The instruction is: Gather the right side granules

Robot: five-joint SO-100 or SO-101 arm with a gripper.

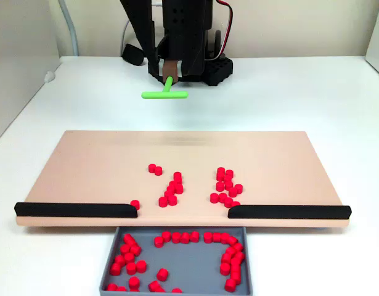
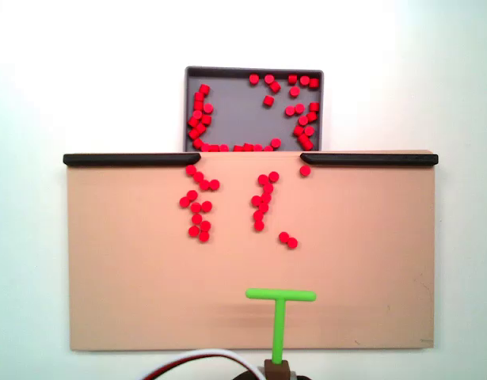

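Showing the tool [image 1: 169, 73] clamped on the stem of a green T-stick [image 1: 165, 94], the front fixed view places the crossbar beyond the far edge of the board [image 1: 84, 160], level and apparently clear of the desk [image 1: 300, 98]. In the top fixed view the stick [image 2: 280, 313] lies over the board's near part, crossbar toward the granules and well apart from them.

Loose granules [image 1: 226, 185] lie on the board in 3 groups. In the front view, 1 cluster sits right of centre, near the inner end of the right black rail [image 1: 288, 211]; a second [image 1: 172, 190] sits near the middle, with 2 more behind it. Between the rails a gap opens onto the grey tray [image 1: 189, 265], which already holds many granules.

Handling, by judgement: the granules are light, hard and glossy, and stubby enough to roll or skid, so they suit pushing, not pinching. No grasp on them is needed; the hold belongs on the stick's stem, as now. The crossbar should land behind the right cluster, flat to the board, and sweep slowly toward the gap, since a fast or tilted stroke may scatter pieces past the bar's ends or jam them against the rail.
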